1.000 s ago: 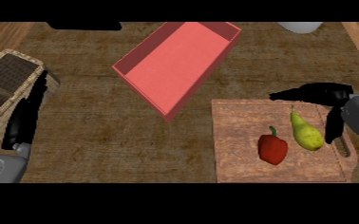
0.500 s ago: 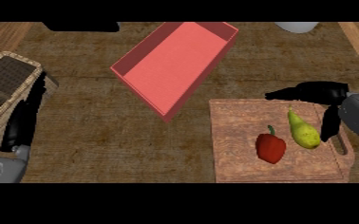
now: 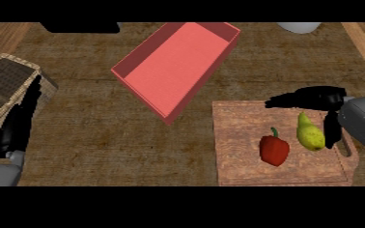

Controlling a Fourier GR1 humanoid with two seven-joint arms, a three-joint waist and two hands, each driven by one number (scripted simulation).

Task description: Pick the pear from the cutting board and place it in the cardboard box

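A yellow-green pear (image 3: 309, 134) lies on the wooden cutting board (image 3: 242, 130) at the lower right, stem pointing away from me. My right hand (image 3: 318, 100) hovers over the pear, fingers stretched left above the stem and thumb (image 3: 331, 129) hanging down along the pear's right side, spread apart and holding nothing. The red open-topped box (image 3: 178, 63) lies slanted at upper centre. My left hand (image 3: 20, 121) rests at the left edge with straight fingers.
A red bell pepper (image 3: 273, 149) lies on the board just left of the pear. A wicker basket (image 3: 16, 79) stands at the left edge. A white bowl (image 3: 299, 27) shows at the top right, a dark object (image 3: 80, 27) at the top left.
My right hand has shifted slightly left and down, its thumb now closer along the pear's right side. The pear has turned slightly; the pepper and left hand have not moved.
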